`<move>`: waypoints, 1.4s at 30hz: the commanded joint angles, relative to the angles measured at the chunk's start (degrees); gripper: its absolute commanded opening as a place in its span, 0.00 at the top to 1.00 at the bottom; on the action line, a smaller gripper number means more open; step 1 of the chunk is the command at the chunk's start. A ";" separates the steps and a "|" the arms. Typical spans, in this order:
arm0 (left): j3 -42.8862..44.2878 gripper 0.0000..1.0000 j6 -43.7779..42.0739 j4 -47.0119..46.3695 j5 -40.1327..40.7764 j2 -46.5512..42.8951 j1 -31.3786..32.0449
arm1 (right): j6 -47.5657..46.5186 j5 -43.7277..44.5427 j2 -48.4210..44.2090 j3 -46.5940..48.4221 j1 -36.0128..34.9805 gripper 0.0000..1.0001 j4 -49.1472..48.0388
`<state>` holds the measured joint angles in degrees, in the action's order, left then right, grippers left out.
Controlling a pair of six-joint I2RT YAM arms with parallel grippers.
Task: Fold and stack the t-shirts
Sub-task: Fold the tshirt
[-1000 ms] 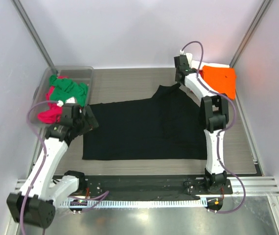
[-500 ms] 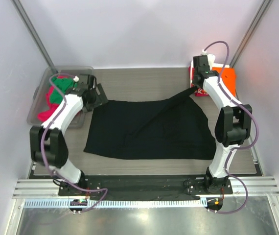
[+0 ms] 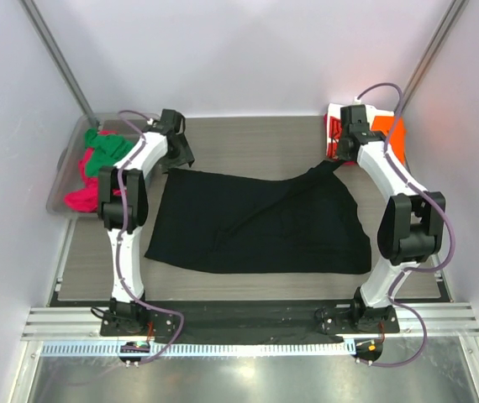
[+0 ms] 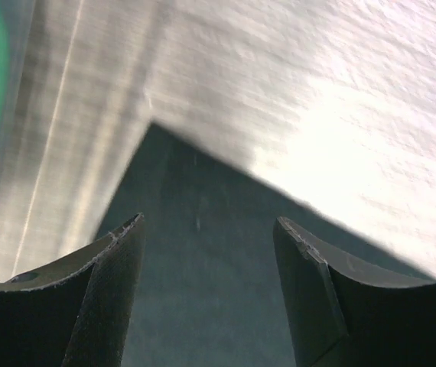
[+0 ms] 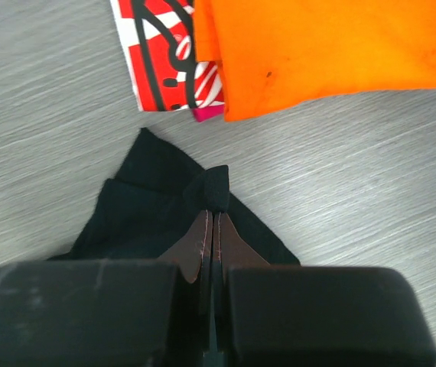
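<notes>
Both far corners of the black cloth t-shirt (image 3: 256,231) are being taken, likely for spreading: right gripper (image 5: 214,218) jaws clamp one, left gripper (image 4: 208,223) jaws stand apart over the other.

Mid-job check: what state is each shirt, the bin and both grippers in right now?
black t-shirt: spread on the table, creased, far right corner pinched.
right gripper: shut on black t-shirt.
left gripper: open above the shirt's far left corner.
orange t-shirt: folded, on top of the red-and-white t-shirt.
green t-shirt: crumpled in the clear bin.
magenta t-shirt: crumpled in the same bin.
</notes>
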<state>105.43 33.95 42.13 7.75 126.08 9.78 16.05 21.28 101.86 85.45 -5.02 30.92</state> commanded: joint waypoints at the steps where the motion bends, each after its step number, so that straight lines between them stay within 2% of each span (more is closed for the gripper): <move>1: 5.40 0.31 -0.91 3.05 4.38 2.32 0.06 | 0.56 -2.64 -5.17 -1.16 -0.17 0.99 -1.65; 9: 10.94 0.32 -0.12 5.77 7.72 7.51 -0.20 | 1.61 -5.46 -6.94 -2.39 -0.17 0.99 -2.00; 15: 11.20 0.40 0.32 5.77 7.72 10.58 -0.20 | 1.52 -5.72 -7.91 -3.10 -0.17 0.99 -2.00; 18: 11.90 0.48 0.32 5.95 7.11 11.73 -0.20 | 1.35 -5.98 -8.00 -3.62 -0.17 0.99 -2.00; 19: 12.17 0.56 0.41 6.29 7.02 12.25 -0.11 | 1.44 -6.07 -8.00 -3.97 -0.17 0.99 -2.00; 21: 12.43 0.64 0.50 6.12 6.75 12.61 -0.11 | 1.26 -6.25 -8.17 -4.15 -0.26 0.99 -1.91; 26: 16.28 0.95 -0.12 8.75 6.58 13.93 -0.11 | 1.35 -6.95 -7.73 -3.71 -0.17 0.99 -2.00; 28: 18.14 1.00 -0.47 11.20 7.27 13.67 -0.11 | 1.61 -8.09 -6.86 -1.97 -0.17 0.99 -2.00; 32: 22.98 1.00 -0.91 15.61 10.00 10.69 -0.46 | 1.96 -10.90 -4.14 3.57 -0.17 0.99 -1.83; 33: 22.20 1.00 -0.73 15.88 10.18 7.89 -0.64 | 1.79 -11.17 -4.04 5.50 -0.26 0.99 -1.82; 39: 3.06 1.00 2.43 7.72 11.15 -9.59 -2.31 | 1.26 -13.97 -4.66 7.54 -0.26 0.99 -1.91; 42: -3.37 1.00 3.48 5.16 12.29 -14.01 -2.57 | 1.35 -14.68 -5.44 5.70 -0.17 0.99 -2.18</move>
<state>104.86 35.62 51.90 17.30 118.08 7.99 17.30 8.43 98.63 90.87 -5.08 29.98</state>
